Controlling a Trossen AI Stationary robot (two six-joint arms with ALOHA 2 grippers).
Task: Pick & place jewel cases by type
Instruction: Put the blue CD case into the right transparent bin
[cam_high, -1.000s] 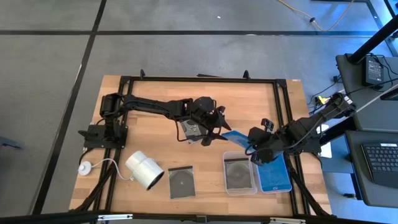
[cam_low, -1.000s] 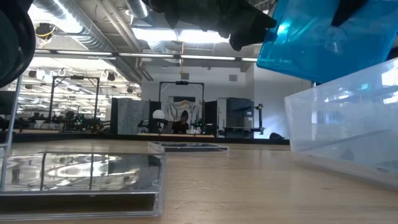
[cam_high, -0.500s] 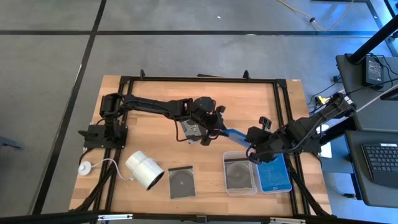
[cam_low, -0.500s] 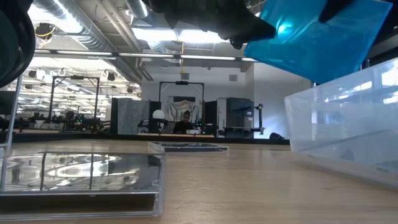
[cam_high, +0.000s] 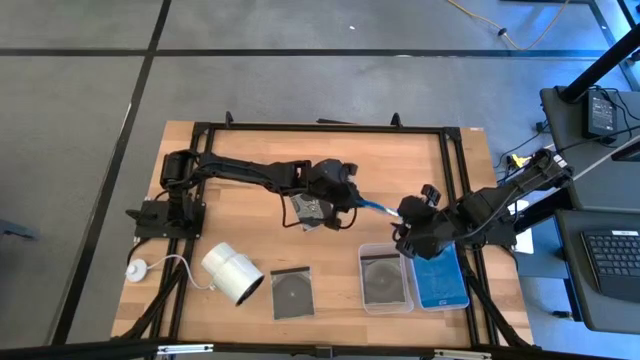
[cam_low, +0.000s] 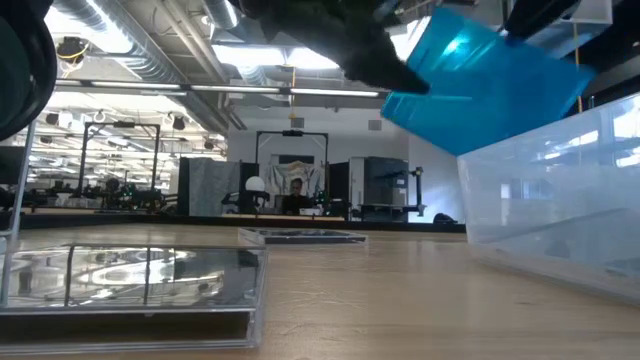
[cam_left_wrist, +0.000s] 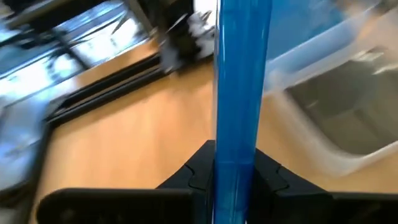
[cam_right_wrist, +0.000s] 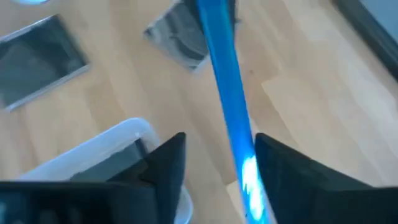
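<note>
A bright blue jewel case (cam_high: 377, 208) hangs in the air above the table's middle, turned on edge, between my two grippers. My left gripper (cam_high: 352, 203) is shut on its left end. My right gripper (cam_high: 404, 224) is open, with a finger on either side of the case's right end (cam_right_wrist: 239, 140). A grey jewel case (cam_high: 309, 210) lies on the wood under my left arm. Another grey one (cam_high: 292, 292) lies flat near the front edge. A clear tray (cam_high: 386, 298) holds a grey case and the tray beside it (cam_high: 441, 304) a blue one. My left gripper pinches the blue case's two flat faces at its near edge (cam_left_wrist: 235, 140) between its two fingers. The fingers come from the table's left, slanting down. The case stands on edge, reaching away from the fingers, lifted clear of the table. My right gripper: I cannot tell whether a finger (cam_right_wrist: 280, 168) touches the case.
A white cylinder (cam_high: 232, 273) with a cord lies at the front left. The two trays (cam_low: 560, 200) stand side by side at the front right, just below the blue case. A black frame (cam_high: 455, 180) runs round the tabletop.
My left gripper has shut on the blue case's left end and rolled at the wrist. My right gripper, which held the case, has opened. The case has turned from tilted to standing on edge and stays in the air.
</note>
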